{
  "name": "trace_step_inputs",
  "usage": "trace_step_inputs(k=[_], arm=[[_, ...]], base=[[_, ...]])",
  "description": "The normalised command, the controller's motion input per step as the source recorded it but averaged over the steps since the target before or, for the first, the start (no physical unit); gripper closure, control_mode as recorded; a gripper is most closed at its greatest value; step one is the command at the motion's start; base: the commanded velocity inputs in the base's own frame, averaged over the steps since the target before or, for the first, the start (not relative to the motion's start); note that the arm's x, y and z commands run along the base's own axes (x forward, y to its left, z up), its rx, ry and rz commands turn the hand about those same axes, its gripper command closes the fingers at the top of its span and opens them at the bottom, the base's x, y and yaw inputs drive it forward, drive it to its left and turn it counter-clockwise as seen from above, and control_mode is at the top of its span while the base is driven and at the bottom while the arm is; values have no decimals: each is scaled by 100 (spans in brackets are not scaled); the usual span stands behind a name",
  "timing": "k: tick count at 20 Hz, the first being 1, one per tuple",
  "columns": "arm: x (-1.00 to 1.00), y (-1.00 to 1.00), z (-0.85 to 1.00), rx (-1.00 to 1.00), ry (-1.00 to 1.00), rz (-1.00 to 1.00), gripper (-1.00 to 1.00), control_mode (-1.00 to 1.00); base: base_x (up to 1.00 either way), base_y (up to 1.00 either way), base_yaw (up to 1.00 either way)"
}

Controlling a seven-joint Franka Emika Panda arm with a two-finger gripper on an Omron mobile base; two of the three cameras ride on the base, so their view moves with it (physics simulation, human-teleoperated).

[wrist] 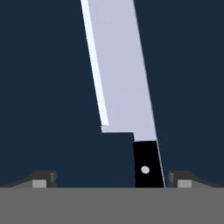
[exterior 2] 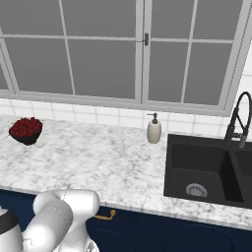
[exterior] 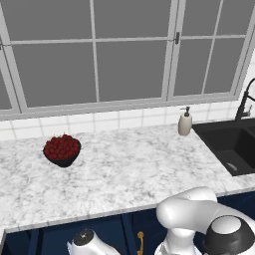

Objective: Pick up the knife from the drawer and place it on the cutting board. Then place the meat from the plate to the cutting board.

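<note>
In the hand view, we see the knife (wrist: 122, 78) cut off at the top edge, its tip out of frame, and its black handle runs off at the bottom. In the right base view, the arm hides the drawer (exterior: 107, 234) front, leaving its brass handle (exterior 2: 106, 215) partly covered.

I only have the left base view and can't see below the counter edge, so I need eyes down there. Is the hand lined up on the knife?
Observer: Yes. In the hand view the knife lies on the dark blue drawer floor, its black handle between the two fingertips.
Operator: Has the hand closed on it?
Observer: No, the hand is open, both tips clear of the handle.
Operator: Which way does the blade point?
Observer: Away from the hand, leaning slightly left in that view.
</note>
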Motion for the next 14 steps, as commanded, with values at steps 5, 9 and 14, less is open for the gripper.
trace_step_inputs(k=[5, 9, 14], arm=[[-3, 0, -24, -2, 0, 0, -100, -100], [0, 0, -53, -3, -1, 2, -100, -100], [0, 0, -59, -4, -1, 4, -100, -100]], base=[[0, 0, 0], [0, 0, 0], [0, 0, 0]])
